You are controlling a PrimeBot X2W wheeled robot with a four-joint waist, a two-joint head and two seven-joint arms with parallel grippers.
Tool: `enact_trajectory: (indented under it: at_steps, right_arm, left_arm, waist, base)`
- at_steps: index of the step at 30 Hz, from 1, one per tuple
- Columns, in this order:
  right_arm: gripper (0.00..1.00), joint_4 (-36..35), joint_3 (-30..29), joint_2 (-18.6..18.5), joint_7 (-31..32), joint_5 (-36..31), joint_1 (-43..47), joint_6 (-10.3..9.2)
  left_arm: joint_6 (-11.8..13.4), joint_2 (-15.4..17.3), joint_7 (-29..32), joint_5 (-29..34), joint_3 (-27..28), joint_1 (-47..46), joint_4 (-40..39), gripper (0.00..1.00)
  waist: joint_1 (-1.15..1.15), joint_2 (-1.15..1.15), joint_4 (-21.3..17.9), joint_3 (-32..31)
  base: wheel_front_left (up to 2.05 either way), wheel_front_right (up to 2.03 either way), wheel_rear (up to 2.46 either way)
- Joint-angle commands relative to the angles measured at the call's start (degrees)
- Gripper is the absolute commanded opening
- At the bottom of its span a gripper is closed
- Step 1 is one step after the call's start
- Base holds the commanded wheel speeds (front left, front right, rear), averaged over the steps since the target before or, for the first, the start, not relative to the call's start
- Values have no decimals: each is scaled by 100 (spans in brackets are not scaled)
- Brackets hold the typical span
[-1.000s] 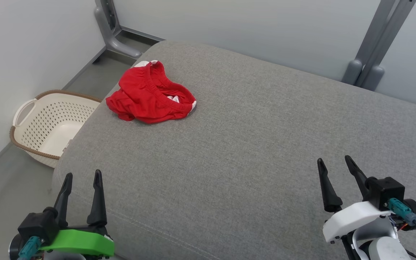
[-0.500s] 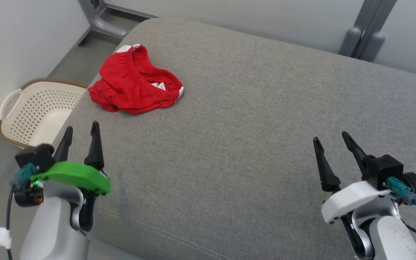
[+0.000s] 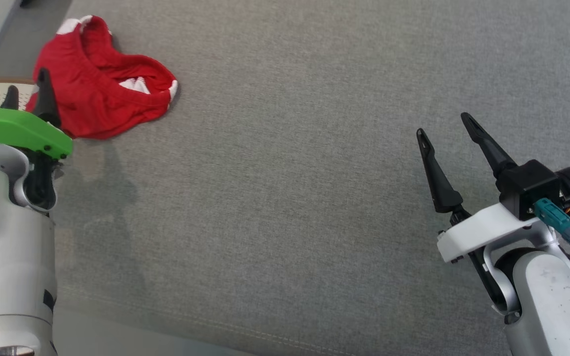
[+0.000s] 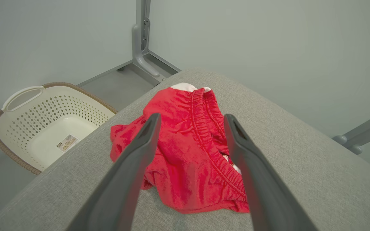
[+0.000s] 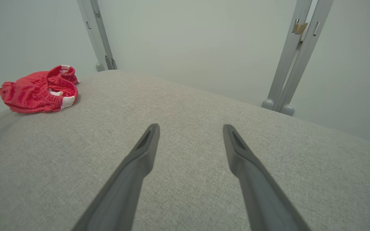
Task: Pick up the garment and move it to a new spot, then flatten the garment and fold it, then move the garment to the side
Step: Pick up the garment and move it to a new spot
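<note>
1. Left gripper (image 4: 192, 117) has been brought up close to the red garment (image 3: 102, 99); the head camera has also been tilted down. Right gripper (image 3: 442, 123) is kept well apart, toward the right edge of the grey cushion (image 3: 285, 207).
2. Fingers on both are spread wide; nothing is held.
3. Garment is bunched near the cushion's far left corner, with a basket (image 4: 37, 112) on the floor beside that edge.
4. Light, soft, limp handling is expected. A pinch on the gathered waistband (image 4: 201, 128) is advised.
</note>
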Motion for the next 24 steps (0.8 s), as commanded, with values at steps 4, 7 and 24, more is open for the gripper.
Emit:
enact_trajectory:
  at_steps: [4, 7, 24]
  right_arm:
    - [100, -216, 24, -54, 66, -51, -118, -9]
    - [100, -278, 29, -37, 71, -55, -47, -9]
    - [100, 325, 111, 205, -354, 208, 122, -9]
  left_arm:
    - [278, 170, 20, -61, 134, -426, 440, 100]
    - [599, 219, 80, -98, 221, -617, 775, 100]
    - [243, 543, 793, -43, -92, -968, 1056, 0]
  waist:
    - [0, 0, -822, 1058]
    - [0, 0, -896, 1088]
    - [0, 0, -906, -136]
  base:
    - [0, 0, 0]
    - [0, 0, 0]
    - [0, 0, 0]
